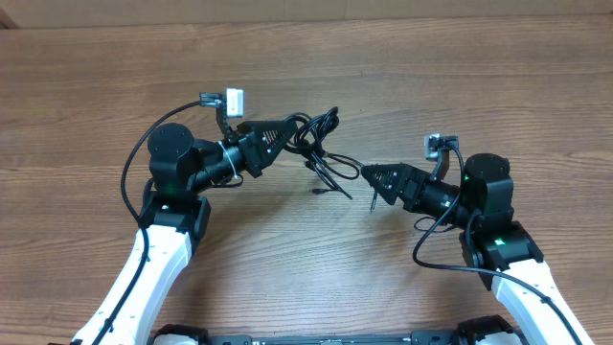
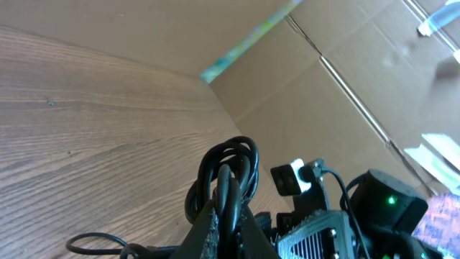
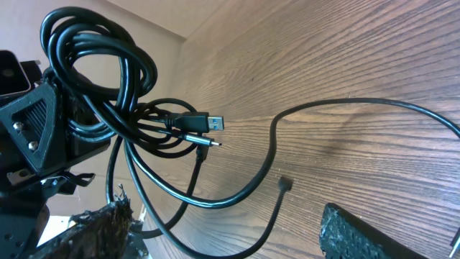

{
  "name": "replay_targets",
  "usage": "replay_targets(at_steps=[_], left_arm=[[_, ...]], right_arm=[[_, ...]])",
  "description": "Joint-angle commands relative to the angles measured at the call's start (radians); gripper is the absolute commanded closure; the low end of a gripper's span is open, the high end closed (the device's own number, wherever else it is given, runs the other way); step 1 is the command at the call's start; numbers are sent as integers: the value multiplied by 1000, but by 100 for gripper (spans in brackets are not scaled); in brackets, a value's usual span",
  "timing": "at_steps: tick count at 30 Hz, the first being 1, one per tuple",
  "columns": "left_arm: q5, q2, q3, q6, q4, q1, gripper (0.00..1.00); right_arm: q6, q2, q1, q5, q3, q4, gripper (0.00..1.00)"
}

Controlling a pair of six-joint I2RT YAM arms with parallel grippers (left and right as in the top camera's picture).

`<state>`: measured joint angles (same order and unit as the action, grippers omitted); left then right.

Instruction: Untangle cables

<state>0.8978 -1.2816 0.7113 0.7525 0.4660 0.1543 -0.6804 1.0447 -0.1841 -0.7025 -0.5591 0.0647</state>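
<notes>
**Left tool clamped on the clump, right tool wide just beside it**

The left tool (image 1: pixel 290 133) is pinched narrow on the cables (image 1: pixel 321 144), holding the coiled clump off the counter (image 1: pixel 431 77) near its middle. From overhead the coils cover the fingertips, so the exact bite cannot be seen. The left wrist view shows several loops standing up out of the closed jaws. How the strands cross inside the clump cannot be made out in any view.

Loose strands trail from the clump down to the wood towards the right tool (image 1: pixel 372 176), whose jaws stand wide. In the right wrist view its fingers (image 3: pixel 108 223) are cut off by the lower edge. Strands run across the gap between them, and none is gripped. A flat plug (image 3: pixel 210 122) and a thinner pin plug (image 3: pixel 208 144) poke out of the coils. One long strand leaves that view at the right edge, its end unseen.

Bare wood lies open beyond, in front of and to either side of the clump. A cardboard wall (image 2: pixel 323 86) stands along the far edge.
</notes>
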Motion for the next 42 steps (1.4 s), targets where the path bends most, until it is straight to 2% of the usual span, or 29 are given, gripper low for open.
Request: replay_targets(at_steps=[1,6,13,18,25,33,42], left_arm=[[71,-3,10,-92,4,-4,96],[230,-3,10,-214,8,-4,96],[561,-3,10,-349,75,-4,96],[666,-3,10,-420,143,-4,96],[674,-3,10,-505,145,-4,96],[682,-3,10,-514,148,-4,96],[650,-3,10,-521,226,-10,96]], right_arm=[[24,0,0,-12,-20,-3,15],[89,0,0,-31,-20,-6,14],[114,0,0,-45,-20,-39,11],[166,0,0,-113,-20,-89,10],[245,0,0,-235,-20,-132,10],[245,0,0,-242,-20,-138,10],[244,0,0,-243,-20,-187,10]])
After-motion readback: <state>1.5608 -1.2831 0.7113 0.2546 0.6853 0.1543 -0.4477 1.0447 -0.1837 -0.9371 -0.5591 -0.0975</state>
